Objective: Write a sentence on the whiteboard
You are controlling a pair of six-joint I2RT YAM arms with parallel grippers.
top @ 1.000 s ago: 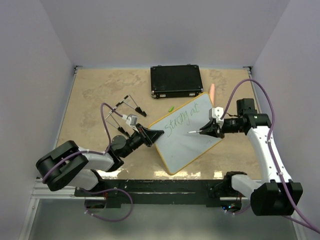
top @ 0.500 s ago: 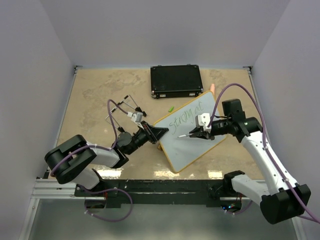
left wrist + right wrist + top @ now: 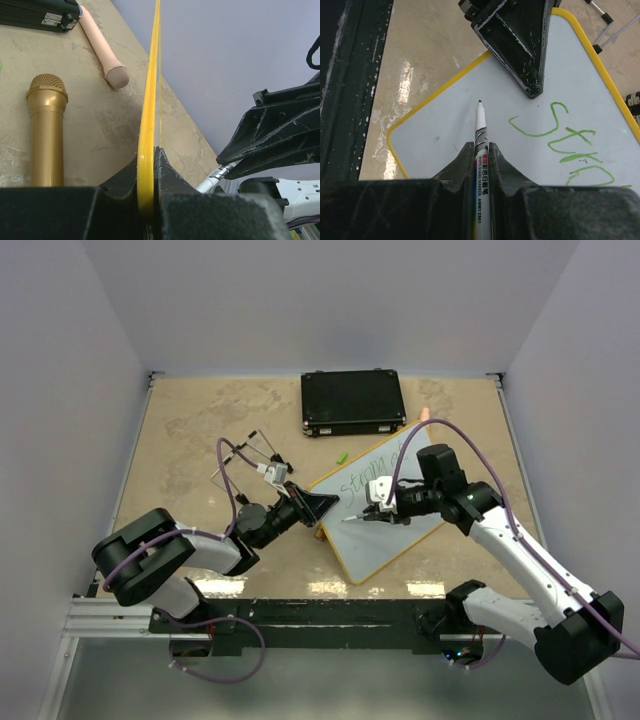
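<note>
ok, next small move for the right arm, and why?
Probably lower the marker tip onto the whiteboard and start a second line: the right gripper holds it over blank surface beside the green lettering, and the left gripper clamps the rim.

Right claw with marker over whiteboard

Open tabletop lies left of the whiteboard, while the black case and green cap block its far side.

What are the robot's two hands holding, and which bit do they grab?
The left gripper pinches the flat white yellow-rimmed whiteboard by its rim. The right gripper grips the thin white marker pen by its barrel, tip sticking out.
</note>
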